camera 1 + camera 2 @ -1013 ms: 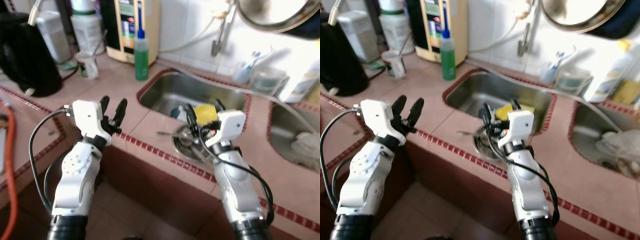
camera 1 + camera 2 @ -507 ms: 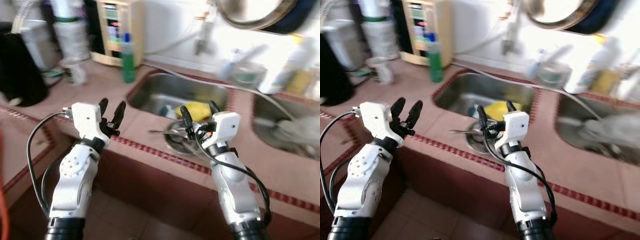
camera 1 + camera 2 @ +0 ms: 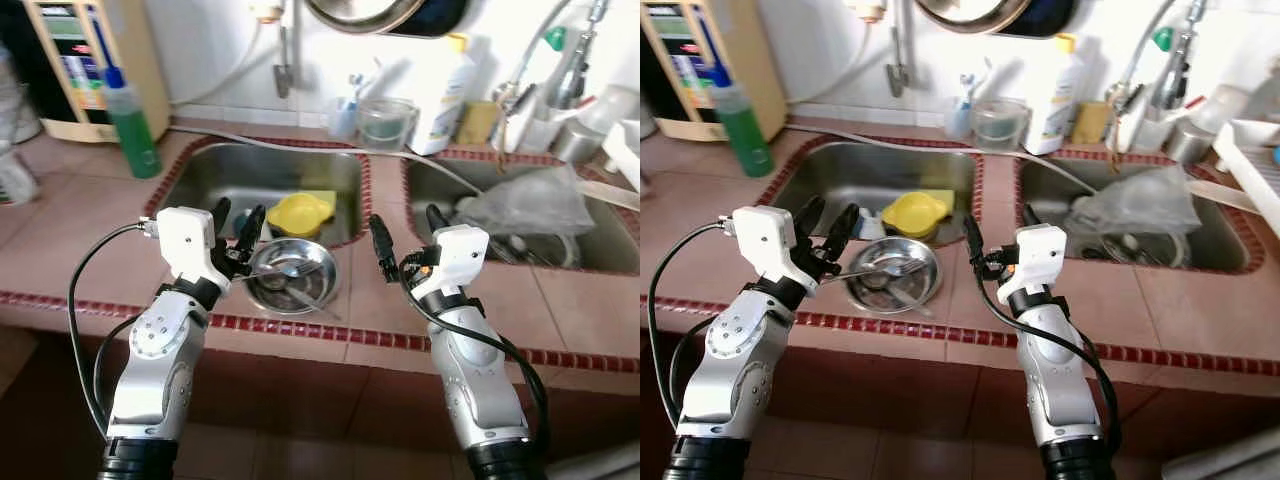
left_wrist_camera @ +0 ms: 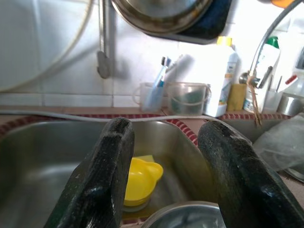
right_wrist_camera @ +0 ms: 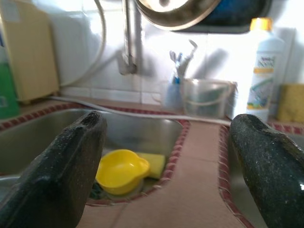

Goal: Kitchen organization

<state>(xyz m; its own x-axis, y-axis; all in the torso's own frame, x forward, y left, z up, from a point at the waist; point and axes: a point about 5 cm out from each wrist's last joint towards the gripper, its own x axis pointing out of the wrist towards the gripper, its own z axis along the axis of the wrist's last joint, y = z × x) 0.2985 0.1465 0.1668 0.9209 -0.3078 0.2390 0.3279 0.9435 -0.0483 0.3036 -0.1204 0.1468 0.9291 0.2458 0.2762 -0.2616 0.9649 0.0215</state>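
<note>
A steel bowl (image 3: 292, 276) holding a fork and a spoon rests on the tiled counter's front edge, before the left sink (image 3: 230, 175). A yellow bowl (image 3: 297, 212) lies in that sink beside a yellow sponge. My left gripper (image 3: 236, 228) hovers open just left of the steel bowl, empty. My right gripper (image 3: 408, 229) stands open over the counter strip between the two sinks, to the right of the bowl, holding nothing. The yellow bowl (image 4: 139, 179) shows between the left gripper's fingers (image 4: 102, 180) in the wrist view.
A green soap bottle (image 3: 130, 125) stands at the back left. A clear cup (image 3: 386, 122) with toothbrushes, a white bottle (image 3: 445, 90) and a sponge line the back wall. The right sink (image 3: 580, 255) holds a plastic bag (image 3: 525, 205) and dishes. A pan hangs overhead.
The camera has swung right, so the whole scene shifted left and both sinks now show. Both grippers stay open and have swung right with the camera.
</note>
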